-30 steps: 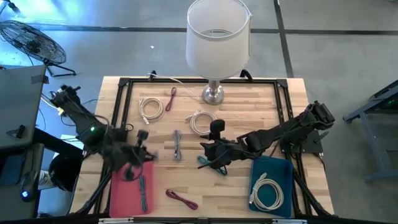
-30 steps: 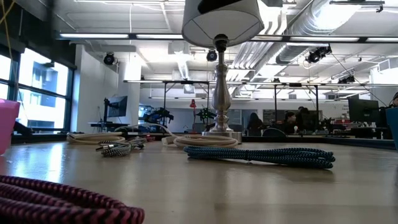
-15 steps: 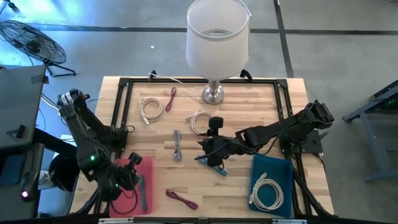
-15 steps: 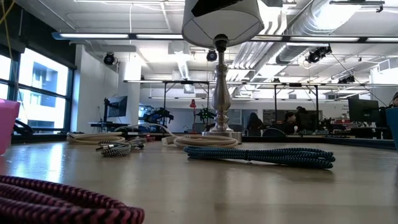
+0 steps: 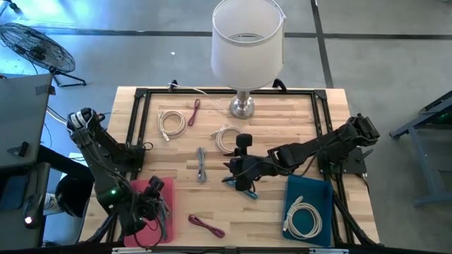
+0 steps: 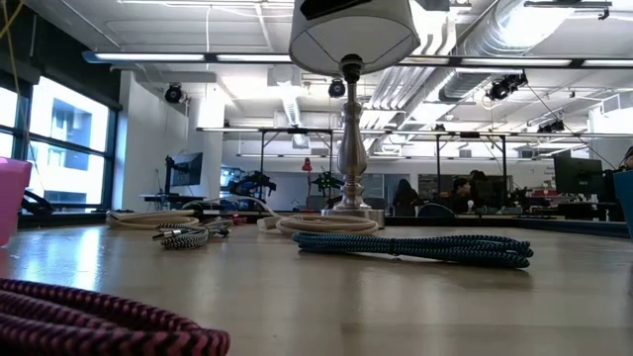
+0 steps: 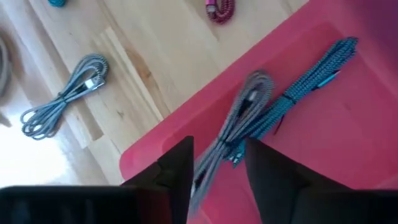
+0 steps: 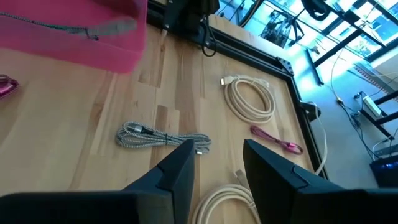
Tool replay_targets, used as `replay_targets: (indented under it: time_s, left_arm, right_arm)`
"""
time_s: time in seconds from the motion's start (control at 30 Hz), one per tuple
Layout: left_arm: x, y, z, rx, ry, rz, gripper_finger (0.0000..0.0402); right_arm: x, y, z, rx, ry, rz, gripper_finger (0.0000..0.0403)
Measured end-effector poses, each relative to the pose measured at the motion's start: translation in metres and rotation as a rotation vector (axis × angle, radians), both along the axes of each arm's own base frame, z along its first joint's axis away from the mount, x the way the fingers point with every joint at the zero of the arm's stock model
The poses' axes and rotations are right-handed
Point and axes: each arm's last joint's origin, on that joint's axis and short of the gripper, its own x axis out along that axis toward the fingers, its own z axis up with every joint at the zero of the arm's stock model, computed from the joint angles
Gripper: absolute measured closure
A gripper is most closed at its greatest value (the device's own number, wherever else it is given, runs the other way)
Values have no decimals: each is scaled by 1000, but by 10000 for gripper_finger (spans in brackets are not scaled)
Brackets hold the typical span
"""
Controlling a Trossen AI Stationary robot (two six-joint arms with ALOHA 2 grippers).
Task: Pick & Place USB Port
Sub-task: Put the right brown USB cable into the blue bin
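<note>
My left gripper (image 5: 154, 206) hangs open over the pink tray (image 5: 168, 190) at the table's near left, pointing steeply down. A grey braided USB cable (image 7: 249, 102) is dropping into the tray across a teal one (image 7: 311, 78). The grey cable's near end runs under the gap between my left fingers; I cannot tell whether they touch it. My right gripper (image 5: 239, 180) stands open near the table's middle. It is well above and beside a teal cable (image 5: 248, 190) that lies on the wood, and nothing is between its fingers.
Loose on the table are a grey cable (image 5: 202, 166), two white coils (image 5: 171, 123) (image 5: 227, 137), a pink cable (image 5: 194, 111) and a dark red one (image 5: 206, 226). A blue tray (image 5: 325, 190) at the near right holds a white cable. A lamp (image 5: 244, 106) stands at the far middle.
My left gripper has swung from the pink tray's far edge toward the table's near edge. It has sunk lower over the tray and tipped more steeply downward.
</note>
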Motion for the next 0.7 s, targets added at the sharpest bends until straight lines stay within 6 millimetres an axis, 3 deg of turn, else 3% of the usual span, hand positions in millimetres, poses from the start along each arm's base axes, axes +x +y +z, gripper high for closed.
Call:
replay_targets:
  time_s: [0.13, 0.33, 0.47, 0.7]
  left_arm:
    - [-1, 2, 0, 34, -12, 6, 251]
    - [-1, 10, 2, 157, -98, 31, 249]
    - [3, 16, 15, 246, -204, 73, 248]
    - [6, 29, 42, 424, -438, 169, 248]
  right_arm:
    - [0, -5, -1, -6, 18, -13, 273]
    - [0, -40, -12, 58, 147, -84, 273]
    - [0, -59, -17, 118, 217, -81, 273]
    - [-1, -69, -24, 116, 323, 39, 273]
